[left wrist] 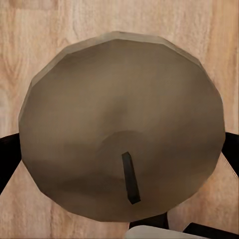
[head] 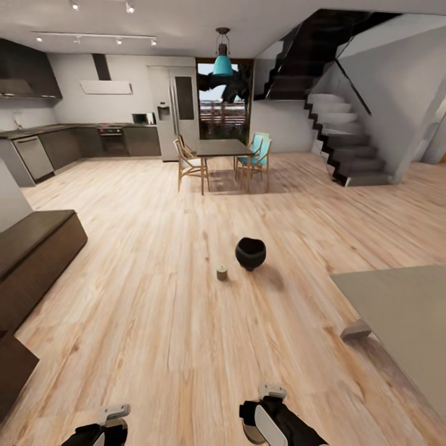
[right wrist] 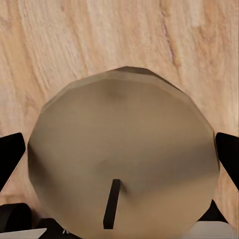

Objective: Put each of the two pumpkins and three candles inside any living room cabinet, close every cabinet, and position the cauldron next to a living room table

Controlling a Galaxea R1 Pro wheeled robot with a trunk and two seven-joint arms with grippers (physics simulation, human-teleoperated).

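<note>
Each wrist view looks straight down on a beige-grey candle with a dark wick: one in the left hand (left wrist: 122,226), candle (left wrist: 119,124), and one in the right hand (right wrist: 119,224), candle (right wrist: 122,149). Dark fingers (left wrist: 10,154) flank the left candle on both sides, and dark fingers (right wrist: 12,154) flank the right one likewise. Both hands appear pinched on their candles, carried over the wooden floor (head: 155,322), presumably for stowing.

The head view adds the room. A third candle (head: 222,272) stands upright on the floor, just beside the black cauldron (head: 250,253) but apart from it. The dark-brown cabinet (head: 31,254) runs along the left wall; whether its doors are closed cannot be told. No pumpkin was identified. A grey low table stands to the right. The dining table (head: 223,148) stands well beyond.
</note>
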